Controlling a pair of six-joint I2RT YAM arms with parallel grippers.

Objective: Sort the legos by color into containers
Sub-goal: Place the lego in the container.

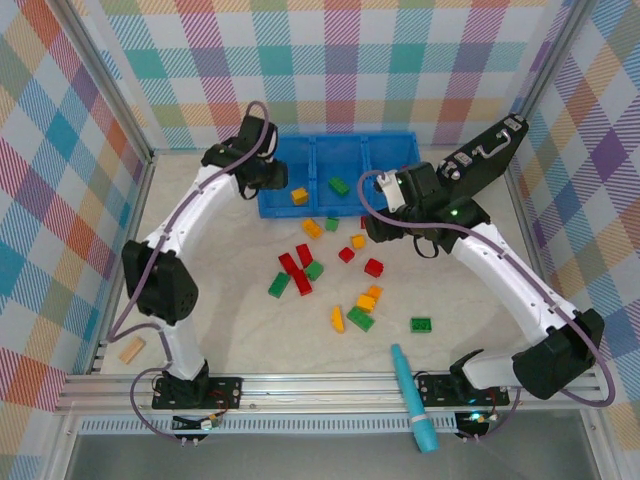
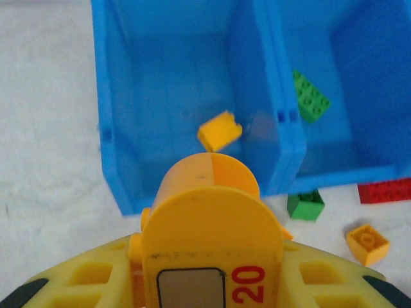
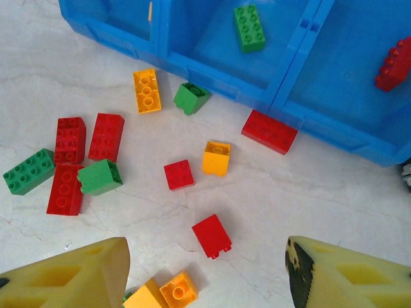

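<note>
Left arm (image 1: 200, 205) stretches over tray (image 1: 400, 140); right arm's (image 1: 500, 260) fingers (image 3: 70, 276) spread above legos (image 1: 300, 270).

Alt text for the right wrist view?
The open right gripper hovers over red, green and yellow studded plastic bricks scattered on a pale table. Beyond, a blue plastic tray holds a green brick and a red brick in separate compartments.

We see a pale marbled table (image 1: 230, 335) bearing the blue tray (image 1: 340, 139) at its far side, loose legos (image 1: 374, 267) (red, green, orange) scattered before it, a tan wooden block (image 1: 131, 350) near-left and a teal tool (image 1: 408, 385) near-right.
</note>
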